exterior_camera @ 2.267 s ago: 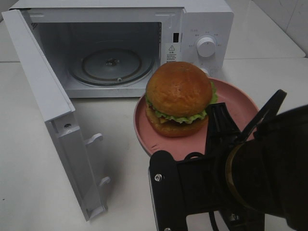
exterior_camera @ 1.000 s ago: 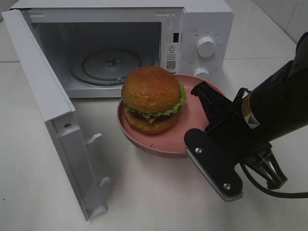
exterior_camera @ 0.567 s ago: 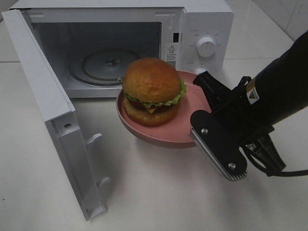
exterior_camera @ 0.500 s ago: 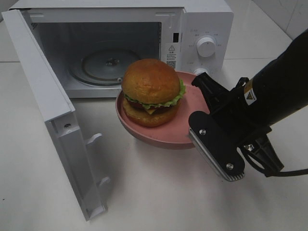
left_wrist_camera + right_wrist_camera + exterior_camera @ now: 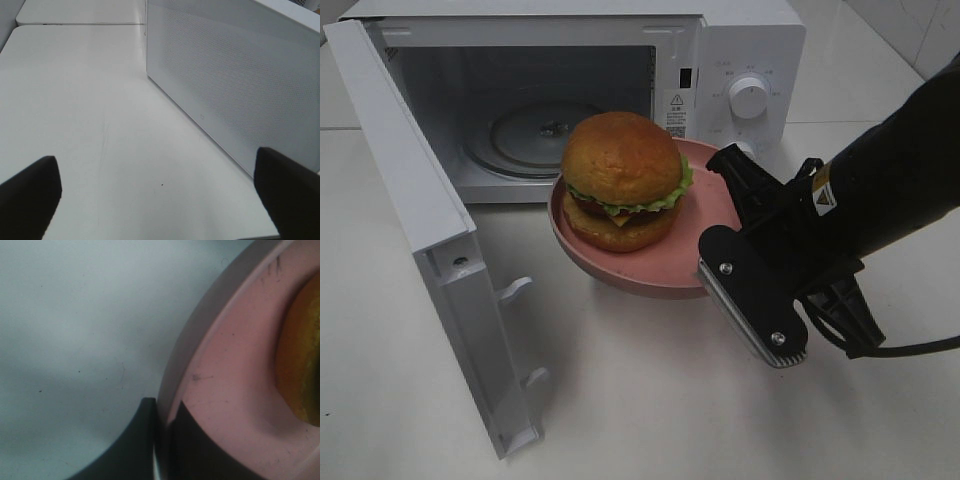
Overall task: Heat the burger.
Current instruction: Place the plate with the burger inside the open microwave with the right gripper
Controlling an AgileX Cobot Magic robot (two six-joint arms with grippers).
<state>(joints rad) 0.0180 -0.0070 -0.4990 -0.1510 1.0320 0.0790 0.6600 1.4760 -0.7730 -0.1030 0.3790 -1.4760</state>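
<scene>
As right end effector (image 5: 163, 414) clamps plate (image 5: 650, 268), left end effector (image 5: 159, 189) gapes above white tabletop (image 5: 75, 100).

Count from where I stand: one burger (image 5: 620, 178), one pink plate (image 5: 650, 275). One microwave (image 5: 740, 30) with one door (image 5: 410, 200), and two latch hooks (image 5: 515, 288) on that door. One glass turntable (image 5: 535, 135) inside. Two knobs (image 5: 748, 97) on the panel, the lower one mostly hidden. One label sticker (image 5: 675, 110). One black arm (image 5: 890, 170) in sight. One white table (image 5: 620, 400).
</scene>
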